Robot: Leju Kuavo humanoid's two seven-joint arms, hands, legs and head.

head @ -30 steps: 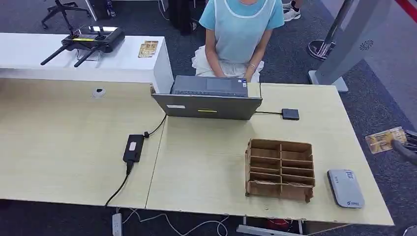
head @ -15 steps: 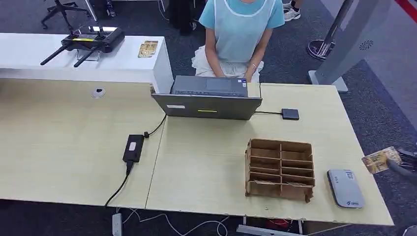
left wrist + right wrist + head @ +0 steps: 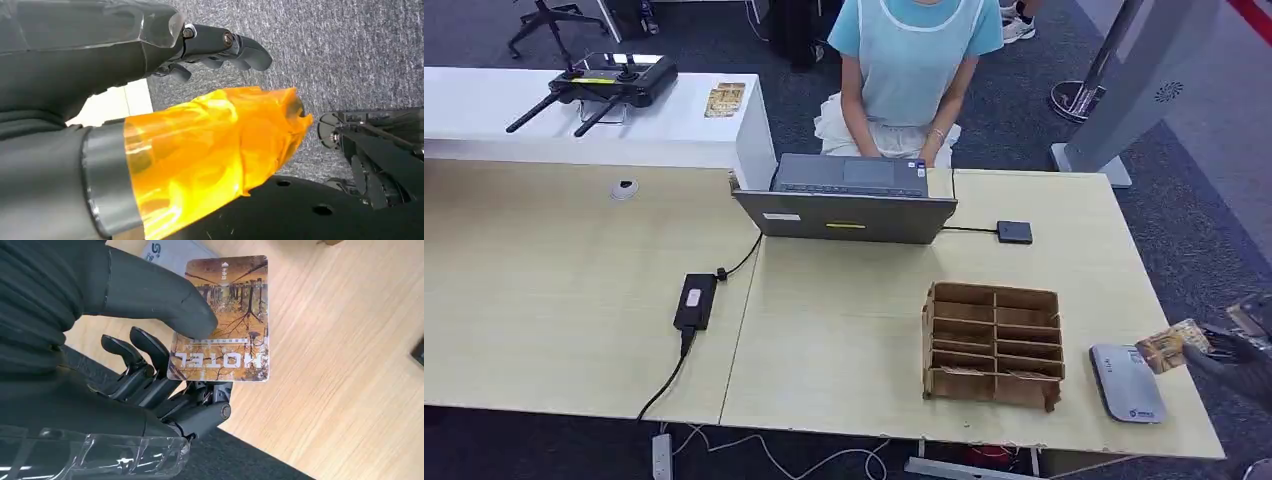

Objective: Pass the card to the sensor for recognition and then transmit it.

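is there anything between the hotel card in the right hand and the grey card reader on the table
Nothing visible. The right hand holds the card just above the sensor's near edge, with only open air between them. The cardboard organizer sits off to the side, clear of the path.

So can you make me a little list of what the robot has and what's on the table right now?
right hand: holds the card, thumb pressed on its face
card: tree picture, printed HOTEL, at the sensor's edge in the head view
sensor: flat grey box near the table's right end
left hand: holds nothing, over carpet
cardboard organizer: beside the sensor
laptop: open, at the far edge
person: seated behind the laptop
table: light wood
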